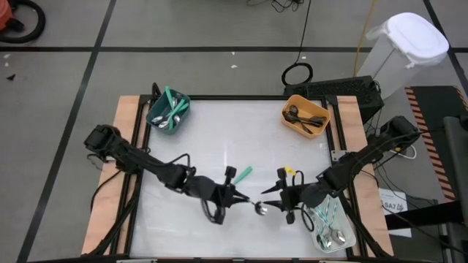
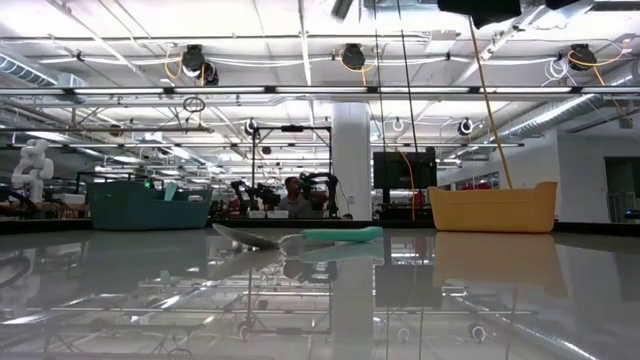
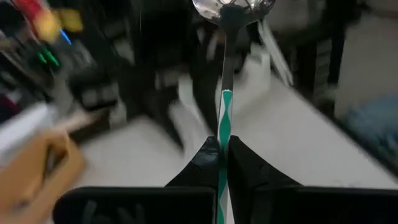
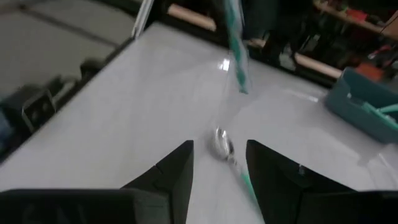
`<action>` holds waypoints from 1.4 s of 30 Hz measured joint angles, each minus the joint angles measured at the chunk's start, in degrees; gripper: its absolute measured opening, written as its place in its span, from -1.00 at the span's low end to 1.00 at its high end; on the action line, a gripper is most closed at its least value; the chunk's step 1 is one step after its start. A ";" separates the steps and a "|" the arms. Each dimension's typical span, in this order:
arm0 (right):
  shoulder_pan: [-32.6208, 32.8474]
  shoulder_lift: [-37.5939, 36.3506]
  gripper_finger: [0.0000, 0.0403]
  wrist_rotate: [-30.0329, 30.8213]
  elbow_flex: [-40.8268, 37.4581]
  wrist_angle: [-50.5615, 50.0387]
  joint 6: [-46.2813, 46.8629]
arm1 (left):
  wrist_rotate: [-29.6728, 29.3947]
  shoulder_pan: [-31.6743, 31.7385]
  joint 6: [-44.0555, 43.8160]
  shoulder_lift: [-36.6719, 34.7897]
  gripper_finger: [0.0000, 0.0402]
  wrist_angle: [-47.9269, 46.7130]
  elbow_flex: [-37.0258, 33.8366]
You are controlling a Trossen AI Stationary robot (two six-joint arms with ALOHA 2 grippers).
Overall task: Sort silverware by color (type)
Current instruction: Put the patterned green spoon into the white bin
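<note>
My left gripper (image 1: 235, 197) is shut on a spoon with a teal-and-white striped handle. The spoon's shiny bowl (image 1: 260, 208) points at my right gripper (image 1: 281, 199). That gripper is open and stands just right of the bowl, touching nothing. In the right wrist view a spoon bowl (image 4: 222, 142) shows ahead of the open fingers. Another teal-handled spoon (image 1: 242, 173) lies flat on the table behind the grippers, and the low view shows it too (image 2: 330, 235). Bins hold more silverware. My left gripper pinches the spoon's striped handle (image 3: 222, 140) between its two fingers. The fingers lie along the handle, coming level from the table's left. The shaft and bowl (image 3: 233, 9) stick straight out past the fingertips toward the right arm. The bowl does not touch the table.
A teal bin (image 1: 168, 111) with teal-handled utensils stands at the far left corner. An orange bin (image 1: 306, 117) with dark utensils is at the far right. A clear tray (image 1: 333, 228) of spoons sits at the near right, under my right arm. The table's middle is bare white.
</note>
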 joint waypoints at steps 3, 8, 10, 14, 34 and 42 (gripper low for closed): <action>-0.45 0.00 -0.30 0.02 -2.24 6.82 -0.17 | -3.85 -1.19 1.18 0.67 -0.96 3.32 -0.08; -0.92 1.02 -0.30 0.23 -3.08 11.45 0.80 | -9.33 -2.47 1.36 2.91 -0.96 13.06 -0.06; -0.94 1.48 -0.30 0.28 -3.10 12.51 0.81 | -10.46 -2.79 1.94 4.87 -0.96 18.67 -0.04; -1.13 2.40 -0.30 1.09 -3.14 13.98 3.72 | -11.82 -3.34 3.70 7.78 -0.96 26.13 -0.06; -1.44 3.32 0.04 1.13 -3.17 19.35 4.40 | -14.80 -4.25 7.71 17.47 -0.96 45.38 -0.02; -0.67 3.32 -0.37 -0.35 -3.16 18.98 3.72 | -13.87 -3.97 9.82 17.34 -0.96 45.91 -0.02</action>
